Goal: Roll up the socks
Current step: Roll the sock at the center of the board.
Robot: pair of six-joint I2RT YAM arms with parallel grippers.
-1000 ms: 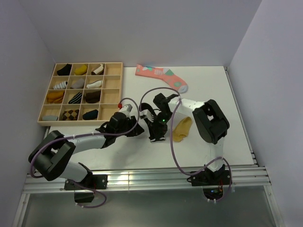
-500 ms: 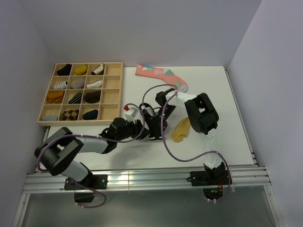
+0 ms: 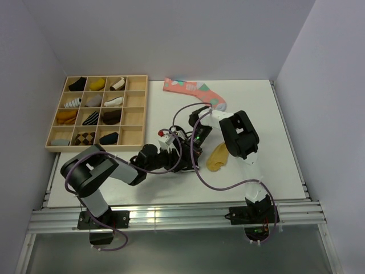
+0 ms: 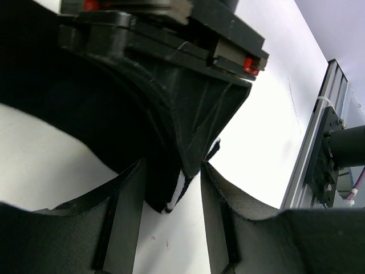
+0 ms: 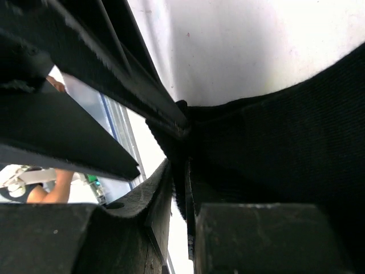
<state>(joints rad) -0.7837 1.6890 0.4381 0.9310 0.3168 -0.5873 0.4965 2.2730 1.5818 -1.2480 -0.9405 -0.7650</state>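
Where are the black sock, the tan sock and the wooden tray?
black sock (image 5: 274,148), right wrist view, knit fabric beside the fingers.
tan sock (image 3: 218,157), top view, middle of the foot.
wooden tray (image 3: 136,100), top view, an empty right-column compartment.

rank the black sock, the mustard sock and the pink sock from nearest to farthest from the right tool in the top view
1. black sock: pinched in the right tool, mid-scene.
2. mustard sock: lying just to that tool's right.
3. pink sock: on the far side, well beyond both.
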